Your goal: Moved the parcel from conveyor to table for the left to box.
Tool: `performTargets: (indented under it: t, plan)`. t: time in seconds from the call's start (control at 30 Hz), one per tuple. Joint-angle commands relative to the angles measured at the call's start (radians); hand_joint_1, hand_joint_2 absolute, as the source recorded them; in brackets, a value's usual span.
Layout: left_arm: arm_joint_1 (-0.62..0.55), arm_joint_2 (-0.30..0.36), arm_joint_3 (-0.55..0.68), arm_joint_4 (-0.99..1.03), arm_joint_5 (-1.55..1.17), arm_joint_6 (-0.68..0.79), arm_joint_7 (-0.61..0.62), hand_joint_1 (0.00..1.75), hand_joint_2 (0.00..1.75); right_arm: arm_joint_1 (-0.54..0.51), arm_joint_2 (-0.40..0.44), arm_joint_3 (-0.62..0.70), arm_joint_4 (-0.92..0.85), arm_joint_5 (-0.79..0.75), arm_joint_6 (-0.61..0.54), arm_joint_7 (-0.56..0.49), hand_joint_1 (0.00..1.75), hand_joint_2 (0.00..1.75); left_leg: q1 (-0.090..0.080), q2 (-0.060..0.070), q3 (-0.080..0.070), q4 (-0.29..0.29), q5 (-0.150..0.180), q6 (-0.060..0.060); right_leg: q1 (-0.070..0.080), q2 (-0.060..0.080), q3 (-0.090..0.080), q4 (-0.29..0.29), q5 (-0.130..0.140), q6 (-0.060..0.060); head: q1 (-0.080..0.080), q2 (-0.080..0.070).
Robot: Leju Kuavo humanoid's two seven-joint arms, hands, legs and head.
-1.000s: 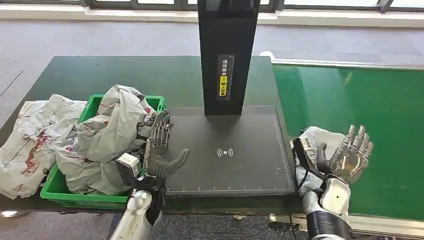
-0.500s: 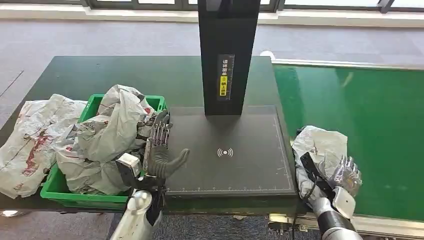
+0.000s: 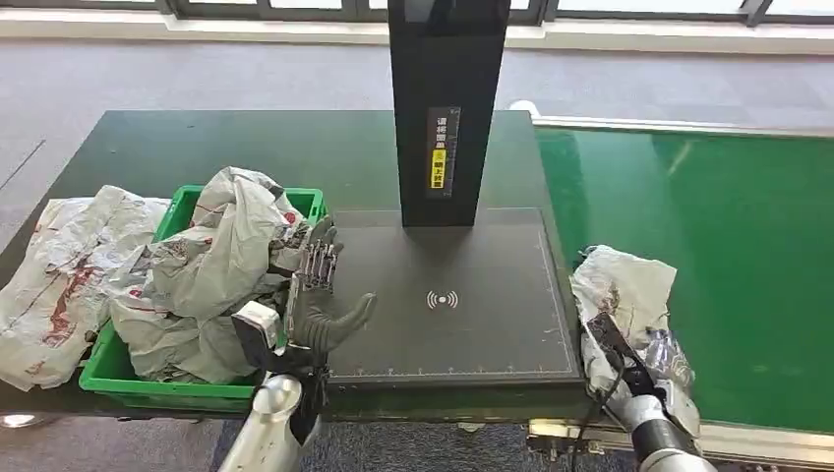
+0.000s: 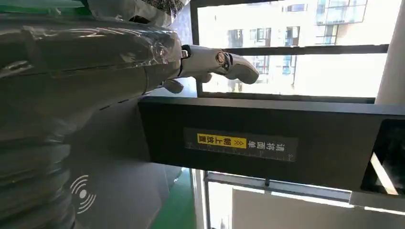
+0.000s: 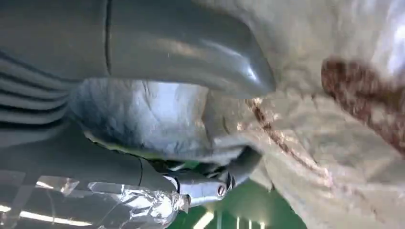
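The right hand [image 3: 661, 366] closes around the near end of the crumpled grey parcel [image 3: 624, 295], which lies on the green conveyor [image 3: 728, 246] just beside the black scanner pad [image 3: 447, 295]. The right wrist view shows the thumb [image 5: 191, 47] pressed against the parcel's wrapping. On the pad's other side, the left hand [image 3: 317, 295] rests open, holding nothing, beside the green box [image 3: 177, 388] heaped with bags.

Silver arms [image 3: 264, 433], grey ribbed wrist covers [image 5: 43, 86]

Bright daylight comes from far windows [image 4: 296, 62], blown out white in the left wrist view. The belt [image 3: 708, 246] shows soft glare. The right wrist view is blurred close-up.
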Motion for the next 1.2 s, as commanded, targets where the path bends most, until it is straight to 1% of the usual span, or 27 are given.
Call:
performTargets:
  t: [0.03,0.1,0.13,0.17,0.33,0.47,0.63,0.7,0.77,0.8,0.87,0.9,0.93,0.97,1.0,1.03,1.07,1.1,1.17,1.2]
  plan:
    - [0.042,-0.049,-0.019,0.046,0.002,-0.004,0.004,0.00,1.75,-0.007,0.000,-0.095,0.069,-0.030,0.044,-0.062,1.75,1.75,0.000,0.000,0.004,-0.001,-0.001,0.002,0.000,0.001,0.005,-0.003,0.000,0.000,0.000,0.000]
    - [0.046,-0.049,-0.019,0.042,0.003,-0.001,0.004,0.00,1.75,-0.011,0.009,-0.100,0.062,-0.049,0.041,-0.127,1.75,1.75,0.000,0.001,0.005,-0.001,-0.003,0.001,0.000,0.001,0.006,-0.002,0.000,0.000,0.000,0.000]
    - [0.046,-0.049,-0.019,0.042,0.003,-0.001,0.004,0.00,1.75,-0.011,0.009,-0.100,0.062,-0.049,0.041,-0.127,1.75,1.75,0.000,0.001,0.006,-0.001,-0.002,0.001,0.000,0.001,0.007,-0.003,0.000,0.000,0.000,0.000]
    - [0.050,-0.049,-0.017,0.035,0.001,0.000,0.004,0.00,1.75,-0.016,0.017,-0.114,0.057,-0.078,0.043,-0.178,1.75,1.75,0.001,0.001,0.007,-0.002,-0.002,0.001,0.001,0.001,0.007,-0.003,0.000,0.000,0.000,0.000]
    - [0.050,-0.049,-0.017,0.035,0.001,0.000,0.004,0.00,1.75,-0.016,0.017,-0.114,0.057,-0.078,0.043,-0.178,1.75,1.75,0.000,0.004,0.011,-0.002,-0.003,0.000,0.001,0.004,0.010,-0.003,0.000,0.000,0.000,0.000]
    - [0.050,-0.049,-0.017,0.035,0.001,0.000,0.004,0.00,1.75,-0.016,0.017,-0.114,0.057,-0.078,0.043,-0.178,1.75,1.75,0.000,0.006,0.010,-0.001,-0.004,-0.001,0.003,0.005,0.009,-0.002,0.000,0.000,0.000,0.000]
    - [0.050,-0.049,-0.017,0.035,0.001,0.000,0.004,0.00,1.75,-0.016,0.017,-0.114,0.057,-0.078,0.043,-0.178,1.75,1.75,0.001,0.006,0.010,-0.001,-0.004,-0.001,0.003,0.005,0.009,-0.002,0.000,0.000,0.000,0.000]
    - [0.053,-0.049,-0.015,0.031,-0.001,0.002,0.004,0.00,1.75,-0.020,0.025,-0.124,0.050,-0.107,0.033,-0.242,1.75,1.75,0.002,0.005,0.010,-0.002,-0.004,0.000,0.003,0.005,0.010,-0.003,0.000,0.000,0.000,0.000]
    - [0.061,-0.049,-0.009,0.021,-0.002,0.001,0.004,0.00,1.75,-0.035,0.051,-0.148,0.031,-0.186,0.056,-0.395,1.75,1.75,0.003,0.006,0.009,0.000,-0.004,-0.001,0.003,0.006,0.009,-0.001,0.000,0.000,0.000,0.000]
    - [0.063,-0.049,-0.008,0.018,-0.003,-0.001,0.004,0.00,1.75,-0.039,0.059,-0.156,0.026,-0.210,0.074,-0.436,1.75,1.75,0.002,0.007,0.010,-0.001,-0.004,0.000,0.003,0.007,0.010,-0.002,0.000,0.000,0.000,0.000]
    - [0.066,-0.049,-0.004,0.014,-0.007,-0.012,0.004,0.00,1.75,-0.053,0.091,-0.176,-0.002,-0.299,0.155,-0.580,1.75,1.75,0.002,0.009,0.010,0.000,-0.004,0.000,0.002,0.009,0.008,-0.002,0.001,0.000,0.000,0.000]
    - [0.065,-0.049,-0.003,0.015,-0.008,-0.014,0.004,0.00,1.75,-0.058,0.098,-0.186,-0.008,-0.324,0.177,-0.611,1.75,1.75,0.002,0.010,0.009,0.000,-0.005,-0.001,0.002,0.010,0.008,-0.001,0.001,0.000,0.000,0.000]
    - [0.065,-0.049,-0.001,0.015,-0.010,-0.018,0.004,0.00,1.75,-0.042,0.127,-0.149,-0.090,-0.410,0.252,-0.611,1.75,1.75,0.002,0.010,0.008,0.000,-0.004,-0.001,0.001,0.009,0.007,-0.001,0.001,0.000,0.000,0.000]
    - [0.063,-0.049,-0.001,0.019,-0.010,-0.023,0.004,0.00,1.75,-0.013,0.148,-0.085,-0.181,-0.525,0.312,-0.611,1.75,1.75,0.002,0.011,0.009,-0.001,-0.004,-0.001,0.002,0.011,0.007,-0.001,0.001,0.000,0.000,0.000]
    - [0.061,-0.049,0.000,0.021,-0.010,-0.026,0.004,0.00,1.75,0.002,0.153,-0.054,-0.217,-0.579,0.342,-0.611,1.75,1.75,0.002,0.009,0.008,0.000,-0.004,-0.001,0.001,0.008,0.006,0.000,0.001,0.000,0.000,0.000]
    - [0.057,-0.049,0.002,0.027,-0.011,-0.035,0.004,0.00,1.75,0.042,0.160,0.030,-0.301,-0.724,0.384,-0.611,1.75,1.75,0.002,0.009,0.009,-0.001,-0.004,-0.001,0.002,0.008,0.007,-0.001,0.000,-0.001,0.000,0.000]
    - [0.055,-0.049,0.003,0.030,-0.012,-0.037,0.004,0.00,1.75,0.063,0.157,0.099,-0.345,-0.802,0.381,-0.611,1.75,1.75,0.001,0.007,0.008,-0.001,-0.003,-0.001,0.002,0.007,0.007,-0.001,0.000,0.000,0.000,0.000]
    - [0.053,-0.049,0.004,0.032,-0.011,-0.039,0.004,0.00,1.75,0.075,0.158,0.130,-0.373,-0.847,0.388,-0.611,1.75,1.75,0.002,0.007,0.009,-0.001,-0.004,-0.001,0.002,0.007,0.008,-0.002,0.000,0.000,0.000,0.000]
    - [0.040,-0.049,0.013,0.043,-0.011,-0.050,0.004,0.00,1.75,0.120,0.165,0.229,-0.489,-0.975,0.400,-0.611,1.75,1.75,0.001,0.008,0.010,-0.001,-0.004,-0.001,0.002,0.008,0.007,-0.001,-0.001,-0.001,0.000,0.000]
    - [0.036,-0.049,0.016,0.046,-0.011,-0.054,0.004,0.00,1.75,0.126,0.170,0.248,-0.513,-1.000,0.408,-0.611,1.75,1.75,0.001,0.007,0.008,-0.001,-0.004,-0.001,0.002,0.008,0.006,0.000,0.000,-0.001,0.000,0.000]
